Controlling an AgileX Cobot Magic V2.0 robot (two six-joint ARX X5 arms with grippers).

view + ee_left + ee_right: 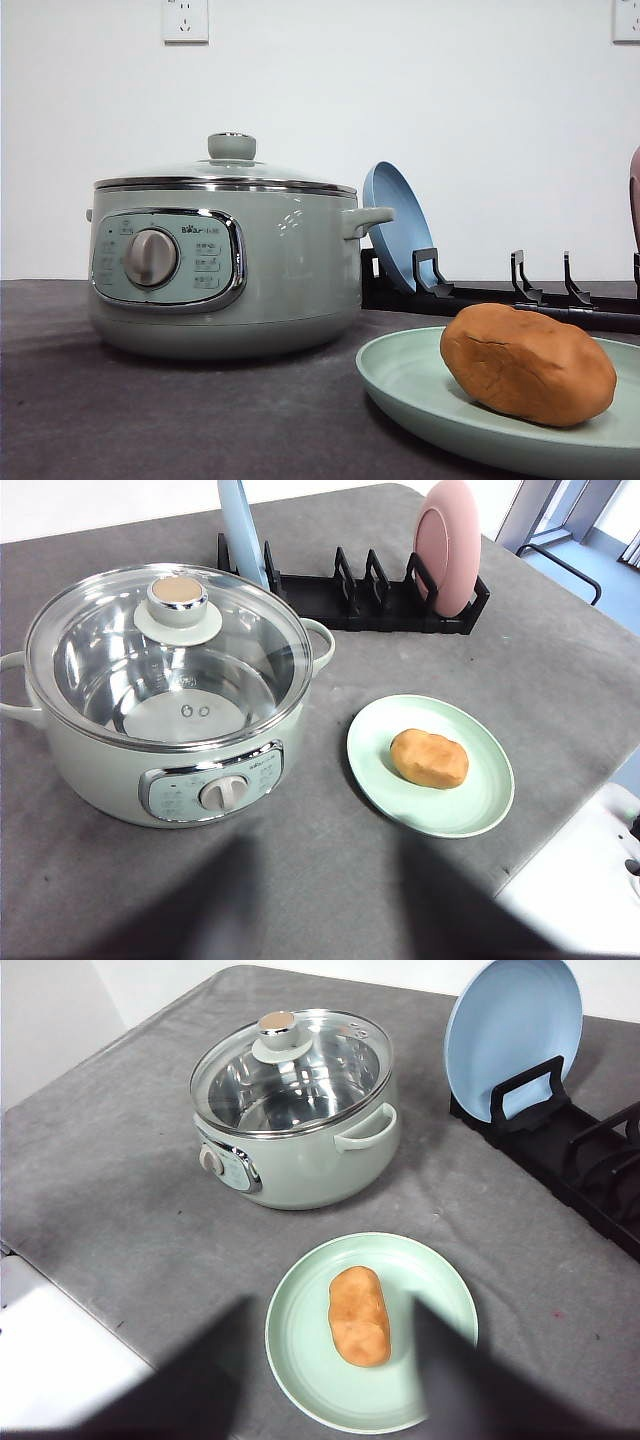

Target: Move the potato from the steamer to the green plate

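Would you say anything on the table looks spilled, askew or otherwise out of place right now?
Nothing stands out. The potato lies whole on the green plate, the steamer sits level with its glass lid squarely on and its bowl empty, and the blue plate and pink plate stand upright in the black rack.

potato [528, 364] on green plate [420, 395] | steamer [225, 258] lidded, left | blue plate [398, 226] racked

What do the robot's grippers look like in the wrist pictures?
Little can be told. The left gripper has two dark fingers, blurred and grey-black, broad at the base and narrowing toward the tips. The right gripper has the same two dark, blurred fingers. Cables and markings cannot be made out.
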